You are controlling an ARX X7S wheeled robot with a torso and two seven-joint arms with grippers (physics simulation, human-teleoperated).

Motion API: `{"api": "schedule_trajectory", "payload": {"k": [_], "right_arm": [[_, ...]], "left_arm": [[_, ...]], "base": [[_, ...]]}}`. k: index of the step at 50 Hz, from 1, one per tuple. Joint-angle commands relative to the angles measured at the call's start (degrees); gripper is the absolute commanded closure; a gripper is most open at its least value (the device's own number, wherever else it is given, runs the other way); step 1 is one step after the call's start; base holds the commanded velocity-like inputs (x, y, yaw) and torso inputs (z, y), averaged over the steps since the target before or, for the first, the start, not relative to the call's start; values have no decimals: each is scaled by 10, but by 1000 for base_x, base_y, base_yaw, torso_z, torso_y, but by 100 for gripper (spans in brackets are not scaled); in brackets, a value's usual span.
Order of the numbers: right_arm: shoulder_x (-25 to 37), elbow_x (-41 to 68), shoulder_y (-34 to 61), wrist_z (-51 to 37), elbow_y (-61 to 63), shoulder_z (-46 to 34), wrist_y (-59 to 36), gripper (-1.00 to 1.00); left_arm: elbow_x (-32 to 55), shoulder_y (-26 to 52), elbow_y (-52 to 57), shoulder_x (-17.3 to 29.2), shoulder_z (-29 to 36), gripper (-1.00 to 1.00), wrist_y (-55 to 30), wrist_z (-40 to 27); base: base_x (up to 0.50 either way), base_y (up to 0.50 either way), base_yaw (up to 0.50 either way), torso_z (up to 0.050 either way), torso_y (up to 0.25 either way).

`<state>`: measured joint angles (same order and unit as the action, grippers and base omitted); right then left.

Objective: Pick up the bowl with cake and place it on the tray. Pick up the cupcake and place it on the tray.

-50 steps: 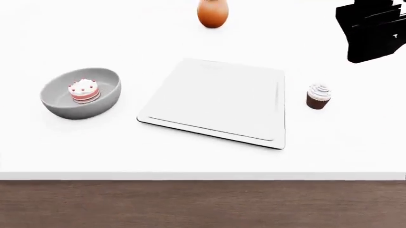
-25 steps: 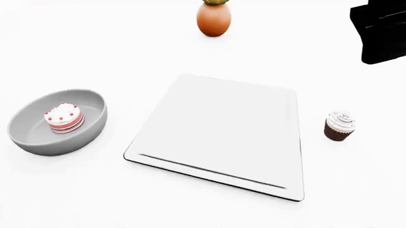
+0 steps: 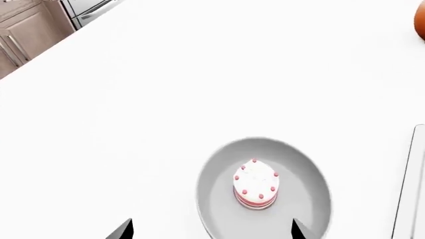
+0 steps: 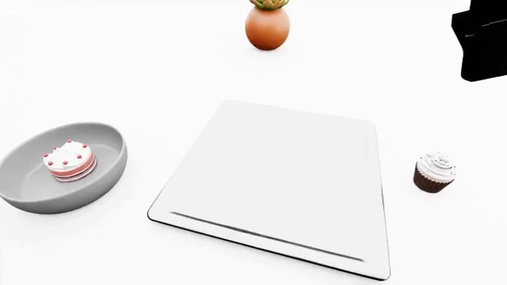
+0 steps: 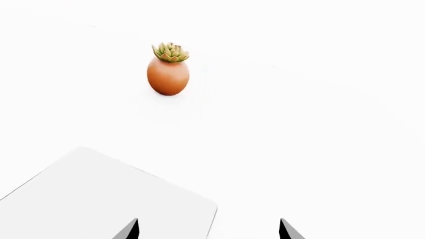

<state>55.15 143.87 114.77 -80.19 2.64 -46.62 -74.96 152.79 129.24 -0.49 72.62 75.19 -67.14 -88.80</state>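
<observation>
The left gripper [image 3: 211, 230], seemingly spread wide and empty, risks tipping the round grey bowl [image 4: 59, 169] and spilling its white-frosted pink-layered cake [image 4: 70, 160] left of the silvery rectangular tray [image 4: 277, 178].

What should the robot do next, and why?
Probably lower the left gripper onto the bowl rim. Its open fingertips hang above the bowl, which sits with the cake inside, left of the tray, untouched. The cupcake can wait.
</observation>
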Motion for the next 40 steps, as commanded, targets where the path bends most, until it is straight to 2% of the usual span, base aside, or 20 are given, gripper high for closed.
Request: {"api": "schedule_trajectory", "payload": {"k": [1,5,18,31,40], "right_arm": [[9,-28,-22,24,4,6,-2,-100],[13,-36,-32,35,7,11,-2,-100],[20,-53,-51,53,17,17,4,-100],[26,-55,-55,60,26,16,7,-100],[29,-76,-78,78,33,22,10,-100]], "left_arm": [[-12,-14,24,48,41,-100,37,21],[-47,-32,38,56,36,-100,75,47],[-79,-89,119,78,37,-100,237,96],[-102,-119,122,102,49,-100,247,117],[-161,-153,92,85,62,-100,294,177]], "base": [[0,0,0,0,0],[0,0,0,0,0],[0,0,0,0,0],[0,0,0,0,0],[0,0,0,0,0]]}}
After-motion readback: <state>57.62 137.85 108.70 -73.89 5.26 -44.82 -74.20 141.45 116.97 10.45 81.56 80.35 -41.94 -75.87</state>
